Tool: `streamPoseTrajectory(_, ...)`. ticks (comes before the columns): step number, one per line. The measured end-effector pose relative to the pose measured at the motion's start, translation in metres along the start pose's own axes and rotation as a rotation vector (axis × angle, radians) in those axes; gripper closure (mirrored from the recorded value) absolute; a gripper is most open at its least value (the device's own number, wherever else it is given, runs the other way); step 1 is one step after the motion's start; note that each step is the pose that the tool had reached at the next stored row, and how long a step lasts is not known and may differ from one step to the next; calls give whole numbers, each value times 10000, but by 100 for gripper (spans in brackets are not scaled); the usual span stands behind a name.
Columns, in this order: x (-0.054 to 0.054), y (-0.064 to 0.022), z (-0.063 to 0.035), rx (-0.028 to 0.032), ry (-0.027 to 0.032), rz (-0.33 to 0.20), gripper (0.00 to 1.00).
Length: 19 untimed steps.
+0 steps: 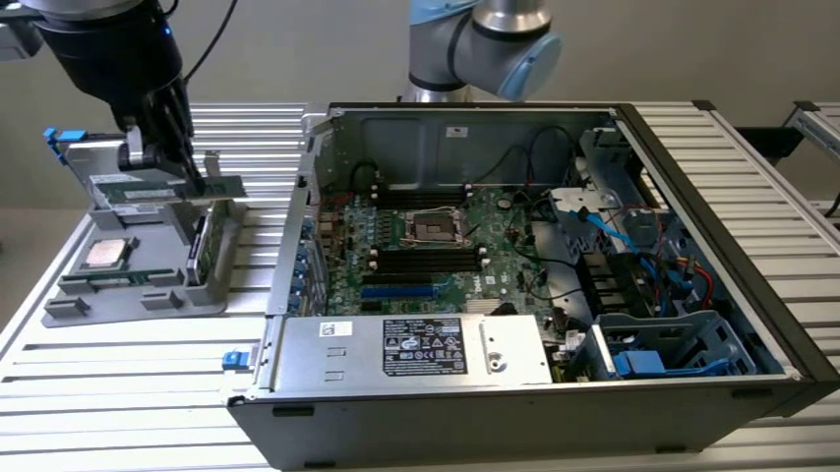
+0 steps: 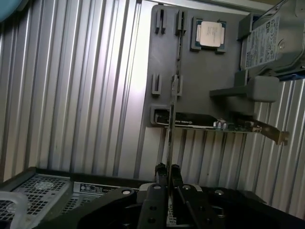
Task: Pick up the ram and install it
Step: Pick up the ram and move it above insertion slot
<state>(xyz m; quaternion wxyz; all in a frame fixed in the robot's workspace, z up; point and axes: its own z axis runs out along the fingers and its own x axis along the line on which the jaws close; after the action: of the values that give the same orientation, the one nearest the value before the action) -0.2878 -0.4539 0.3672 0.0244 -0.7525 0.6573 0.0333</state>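
Ram (image 2: 170, 143) edge-on — faces unseen; near end hidden in pincer (image 2: 168, 168) (drive (image 2: 271, 38) cropped).

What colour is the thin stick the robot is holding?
Green. The ram shows its colour best in the exterior view.

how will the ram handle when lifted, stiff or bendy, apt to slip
Probably stiff: the ram juts straight from the pincer without sagging. Likely light, being a thin board, a mere sliver edge-on in the wrist view. It might pivot, since the pincer pinches only a narrow strip of it.
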Motion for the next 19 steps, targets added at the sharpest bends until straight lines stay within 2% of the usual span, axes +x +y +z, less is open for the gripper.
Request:
streamPoseTrajectory(9,31,-356,-213,7,-221,-14,86)
streamPoseTrajectory(19,79,-757,-290,21,-418,-92,86)
